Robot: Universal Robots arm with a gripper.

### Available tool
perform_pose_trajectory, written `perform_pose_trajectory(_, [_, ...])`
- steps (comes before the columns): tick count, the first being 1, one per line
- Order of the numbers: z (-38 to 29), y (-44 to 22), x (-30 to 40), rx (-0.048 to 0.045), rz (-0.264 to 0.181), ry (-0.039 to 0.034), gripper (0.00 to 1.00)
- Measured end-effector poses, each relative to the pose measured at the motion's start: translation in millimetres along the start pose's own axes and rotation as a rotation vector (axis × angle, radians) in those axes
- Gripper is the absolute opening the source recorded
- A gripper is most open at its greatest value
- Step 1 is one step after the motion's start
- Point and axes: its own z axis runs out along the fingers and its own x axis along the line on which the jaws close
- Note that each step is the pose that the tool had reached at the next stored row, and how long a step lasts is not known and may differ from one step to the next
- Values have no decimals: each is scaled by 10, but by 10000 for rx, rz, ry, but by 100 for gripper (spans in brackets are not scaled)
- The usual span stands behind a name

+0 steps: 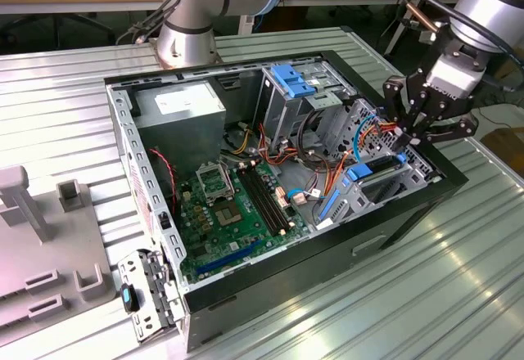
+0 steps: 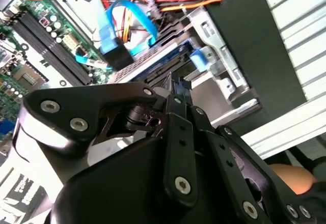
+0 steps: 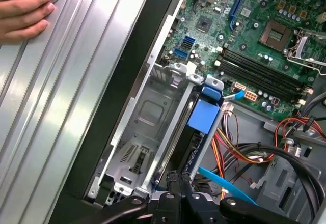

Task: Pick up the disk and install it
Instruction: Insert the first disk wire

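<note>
**Exterior view.** Computer case (image 1: 327, 245), side panel off, laid flat on a ribbed table (image 1: 368, 311). The disk (image 1: 377, 168) is found at the case's three o'clock edge, blue rails showing. The gripper (image 1: 407, 135) is poised directly over it, toward two o'clock.

**Second wrist view.** The gripper (image 2: 177, 84) is shown with its fingers drawn together, tips at the edge of the disk (image 2: 153, 61) (nothing is visibly clasped).

**First wrist view.** The disk (image 3: 192, 145) is seen edge-on inside the drive cage (image 3: 147, 117). A hand (image 3: 23, 5) is rested on the table.

**Progress.** Pick-up is judged done and insertion largely done. Full seating is not confirmed.
</note>
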Motion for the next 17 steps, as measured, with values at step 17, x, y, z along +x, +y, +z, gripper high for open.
perform_pose_trajectory(17, [7,-255,119,-12,-1273,-40,11])
